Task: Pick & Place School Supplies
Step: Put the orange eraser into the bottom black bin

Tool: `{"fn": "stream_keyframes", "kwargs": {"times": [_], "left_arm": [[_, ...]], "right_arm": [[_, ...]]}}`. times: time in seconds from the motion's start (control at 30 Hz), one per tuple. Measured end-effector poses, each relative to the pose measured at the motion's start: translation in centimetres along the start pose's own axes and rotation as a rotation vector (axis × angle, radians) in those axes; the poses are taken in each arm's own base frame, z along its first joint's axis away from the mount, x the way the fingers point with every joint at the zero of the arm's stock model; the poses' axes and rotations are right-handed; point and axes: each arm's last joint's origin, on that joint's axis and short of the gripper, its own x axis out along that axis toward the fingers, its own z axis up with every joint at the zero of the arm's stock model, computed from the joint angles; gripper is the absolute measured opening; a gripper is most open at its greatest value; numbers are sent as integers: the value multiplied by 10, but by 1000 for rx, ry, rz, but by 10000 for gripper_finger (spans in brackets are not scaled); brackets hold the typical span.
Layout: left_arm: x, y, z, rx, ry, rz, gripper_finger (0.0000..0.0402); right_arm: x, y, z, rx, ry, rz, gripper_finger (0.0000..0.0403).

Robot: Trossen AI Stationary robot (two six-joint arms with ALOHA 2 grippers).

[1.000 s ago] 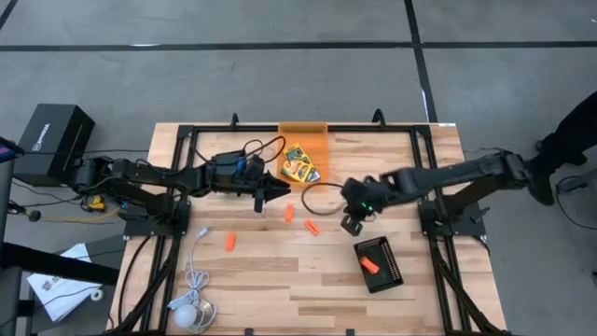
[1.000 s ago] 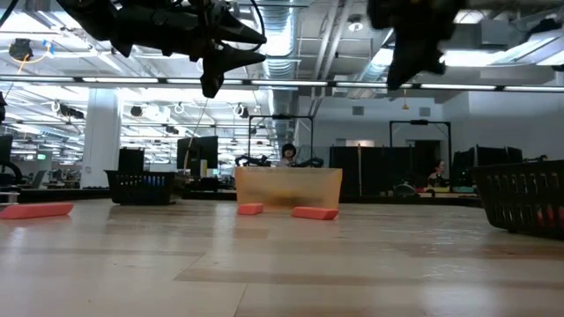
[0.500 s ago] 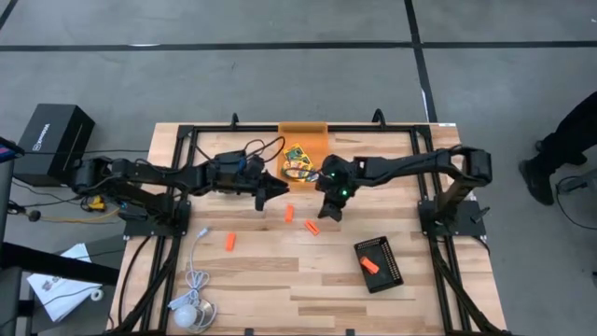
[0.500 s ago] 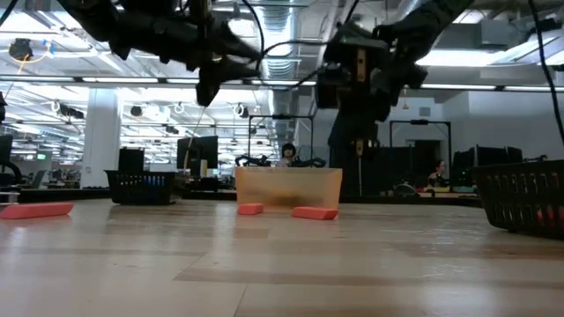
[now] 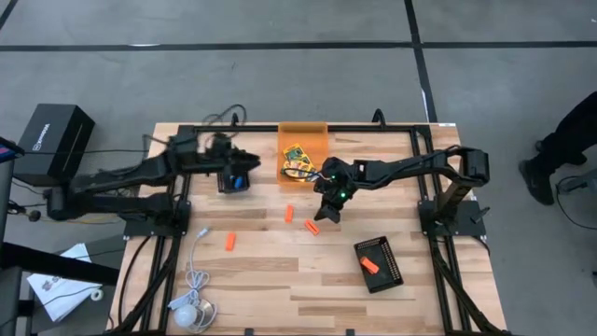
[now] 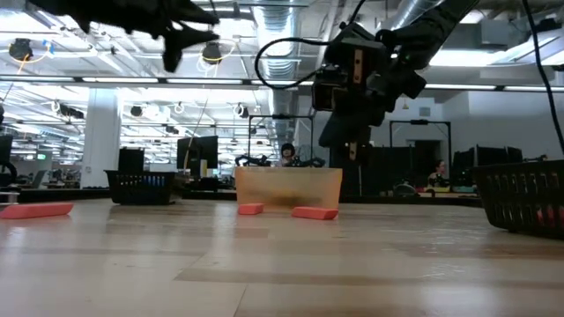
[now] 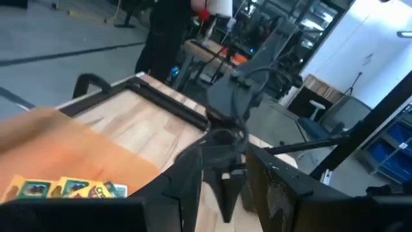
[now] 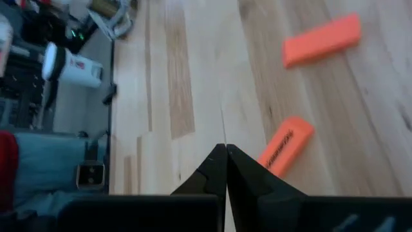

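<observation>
Two yellow-and-green crayon boxes (image 5: 298, 161) lie in the orange translucent bin (image 5: 304, 135) at the table's far edge; the left wrist view shows them too (image 7: 64, 189). Three orange pieces lie flat on the wood (image 5: 289, 215), (image 5: 312, 227), (image 5: 229, 242), and another lies in the black tray (image 5: 369, 265). My right gripper (image 5: 326, 211) is shut and hangs in the air over the two middle pieces, its tips (image 8: 225, 152) next to one of them (image 8: 286, 151). My left gripper (image 5: 235, 179) is open, raised left of the bin. Something blue shows in a small black basket by my left gripper.
The black tray (image 5: 380, 264) sits near the table's right near corner. A white cable with a round puck (image 5: 191, 308) lies at the left near corner. A dark metal frame (image 5: 187, 135) runs along the table's edges. A person (image 5: 569, 140) stands beyond the right edge.
My right gripper has swung from over the table's right half toward the left, stopping over the two middle orange pieces by the bin. My left arm has drawn back toward the table's left and risen. No supply has moved.
</observation>
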Motion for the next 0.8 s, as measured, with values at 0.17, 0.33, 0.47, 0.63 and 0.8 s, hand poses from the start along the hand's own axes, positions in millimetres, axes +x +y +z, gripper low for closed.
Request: {"fn": "stream_keyframes", "kwargs": {"times": [0.17, 0.33, 0.47, 0.63, 0.8], "left_arm": [[-27, -6, 1, -4, 10, 25, 117], [-39, -10, 4, 5, -30, 24, 117], [-43, -11, 3, 4, -26, 28, 117], [-43, -10, 1, -3, 3, 31, 117], [-43, -9, -2, -6, 35, 42, 117]], "right_arm": [[6, -6, 3, 26, -28, -16, 0], [23, -20, -4, 95, 15, -42, 0], [34, -19, -8, 122, 21, -41, 0], [37, -12, -7, 119, -6, -42, 0], [38, -14, -12, 151, 9, -120, 0]]}}
